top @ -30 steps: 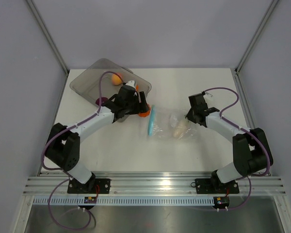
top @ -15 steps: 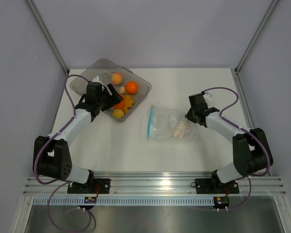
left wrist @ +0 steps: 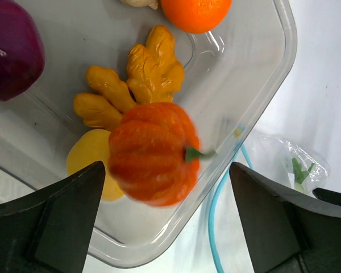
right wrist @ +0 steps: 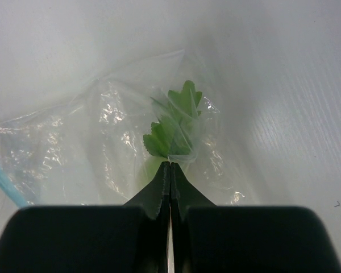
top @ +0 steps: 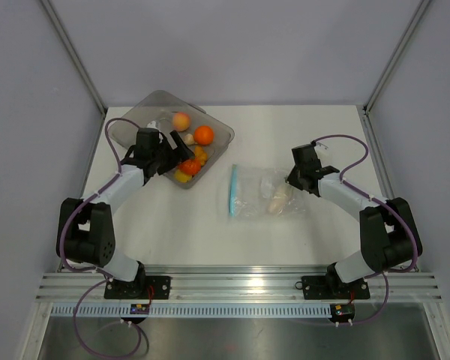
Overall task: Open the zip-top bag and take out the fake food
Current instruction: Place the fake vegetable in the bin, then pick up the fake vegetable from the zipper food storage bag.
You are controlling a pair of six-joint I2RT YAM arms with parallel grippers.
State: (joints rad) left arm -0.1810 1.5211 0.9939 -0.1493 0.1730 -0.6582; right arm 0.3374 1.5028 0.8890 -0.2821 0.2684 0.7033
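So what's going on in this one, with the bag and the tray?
The robot is emptying the zip-top bag into the grey tray. The left hand is open over the tray; a small orange pumpkin, blurred between its fingers, looks to be dropping in. The right hand is shut on the bag's plastic. A pale piece with green leaves is in the bag.
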